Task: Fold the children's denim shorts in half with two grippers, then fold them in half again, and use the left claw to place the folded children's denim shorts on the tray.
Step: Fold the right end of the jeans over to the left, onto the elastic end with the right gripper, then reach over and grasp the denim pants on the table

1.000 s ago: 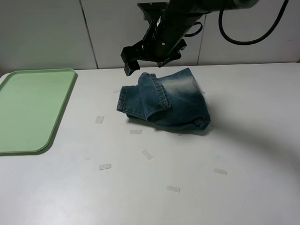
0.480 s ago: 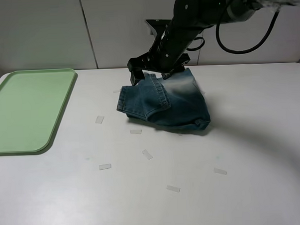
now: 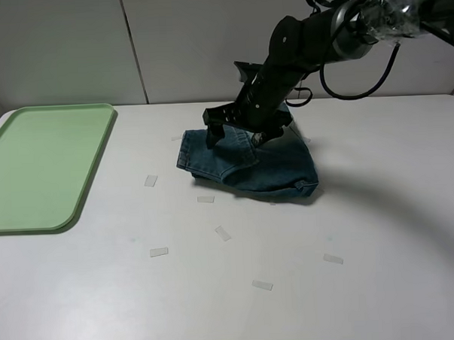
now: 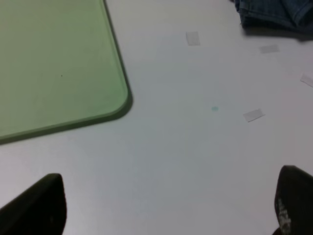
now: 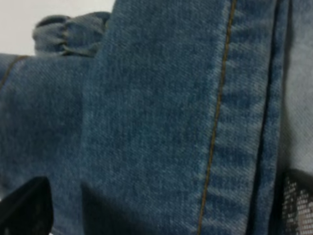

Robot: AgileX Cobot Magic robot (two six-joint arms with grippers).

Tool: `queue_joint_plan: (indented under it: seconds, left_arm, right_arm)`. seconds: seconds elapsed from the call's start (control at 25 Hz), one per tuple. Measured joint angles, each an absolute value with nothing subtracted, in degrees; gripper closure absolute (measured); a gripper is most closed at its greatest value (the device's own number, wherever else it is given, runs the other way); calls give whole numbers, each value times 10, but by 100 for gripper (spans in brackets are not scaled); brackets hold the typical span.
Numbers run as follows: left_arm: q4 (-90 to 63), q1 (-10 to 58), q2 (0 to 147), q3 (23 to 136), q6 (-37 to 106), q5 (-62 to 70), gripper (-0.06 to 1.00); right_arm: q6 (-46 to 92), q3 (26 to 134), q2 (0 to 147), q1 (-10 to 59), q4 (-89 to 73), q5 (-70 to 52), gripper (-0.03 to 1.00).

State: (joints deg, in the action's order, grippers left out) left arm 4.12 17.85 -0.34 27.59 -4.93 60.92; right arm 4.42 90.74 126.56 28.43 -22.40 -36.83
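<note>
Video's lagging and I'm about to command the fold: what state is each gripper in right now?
Left gripper: open, empty, above the table.
Right gripper: open, over the denim shorts, gripping nothing.

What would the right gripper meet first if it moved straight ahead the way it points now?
The denim shorts: the open right gripper points down onto them, and denim fills its wrist view. The remaining gap is unclear.
</note>
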Motion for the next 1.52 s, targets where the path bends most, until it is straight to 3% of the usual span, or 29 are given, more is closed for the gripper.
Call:
queue_joint_plan:
  seconds: [0.48,1.04,1.52]
  left_arm:
    - [43,178,-3,276,-49,609,10]
    - [47,178,-3,276,-49,609,10]
    - [65,178,-3,276,-49,609,10]
  right_arm:
    - [46,910,1267,328,-232,-367,27]
    - [101,1010,1267,417,-216,-365,27]
    - [101,1012,1267,417,-176,-400,27]
